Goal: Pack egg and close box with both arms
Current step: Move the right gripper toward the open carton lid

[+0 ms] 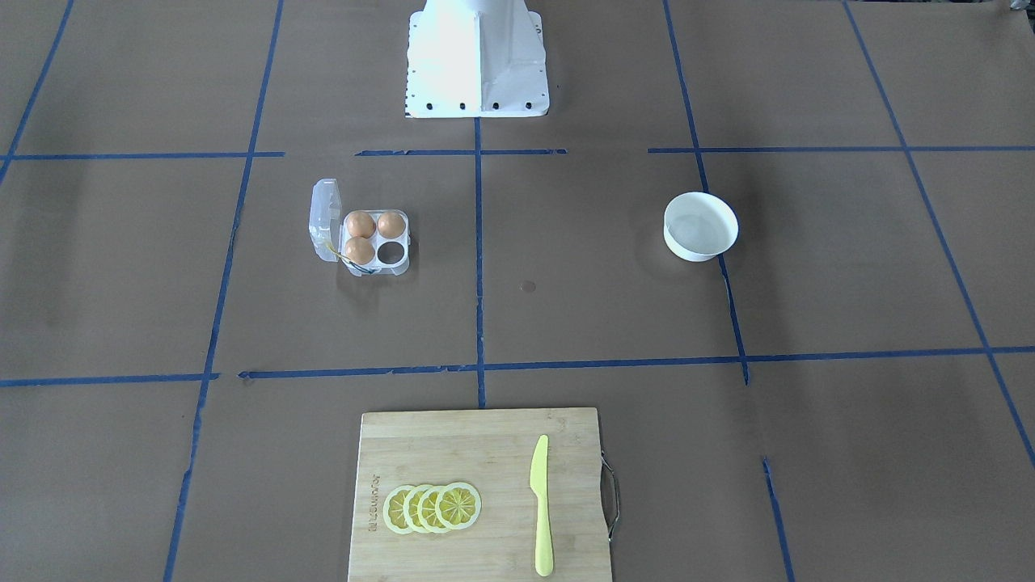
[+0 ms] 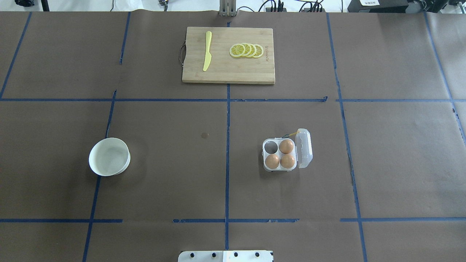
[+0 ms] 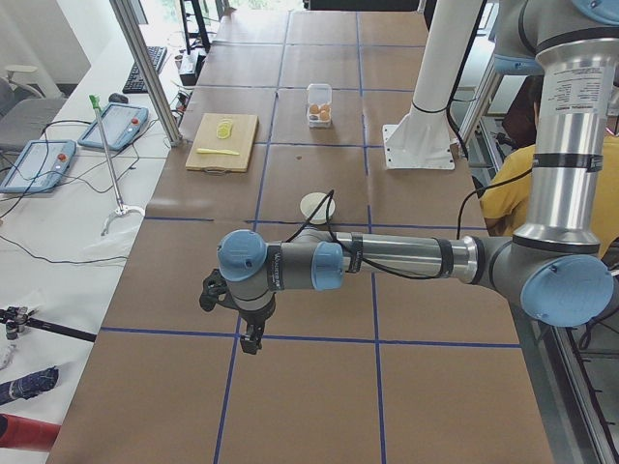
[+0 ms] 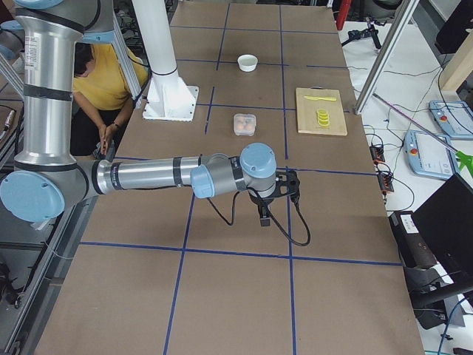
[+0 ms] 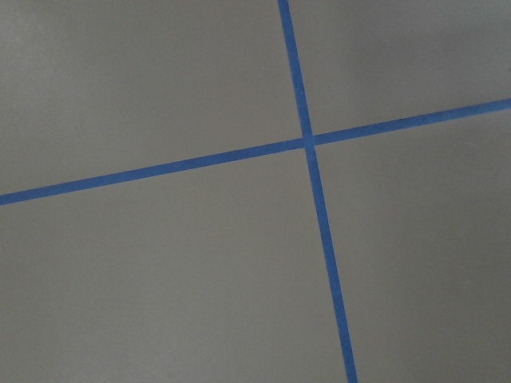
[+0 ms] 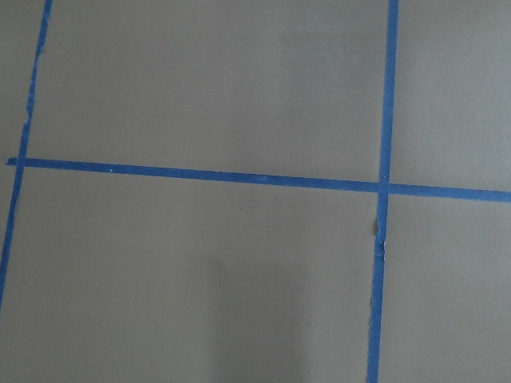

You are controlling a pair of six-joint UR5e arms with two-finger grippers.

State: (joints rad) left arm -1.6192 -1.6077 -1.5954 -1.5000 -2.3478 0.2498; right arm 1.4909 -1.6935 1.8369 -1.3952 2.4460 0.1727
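The clear egg box [image 1: 402, 267] stands open on the brown table, with its lid [image 1: 324, 217] tipped up on the hinge; it also shows in the overhead view [image 2: 304, 149]. Three orange-brown eggs [image 1: 361, 224] fill three cells, and the fourth cell [image 1: 391, 252] is empty. No loose egg shows. My left gripper [image 3: 250, 343] hangs far from the box, near the table's left end. My right gripper [image 4: 264, 218] hangs far off toward the right end. I cannot tell whether either is open or shut. Both wrist views show only brown paper and blue tape.
A round white bowl [image 2: 109, 156] stands on my left half and looks empty. A wooden cutting board [image 2: 225, 72] at the far middle edge carries a yellow knife [image 2: 207, 51] and lemon slices [image 2: 247, 50]. The white pedestal [image 1: 477, 61] stands at the near middle edge.
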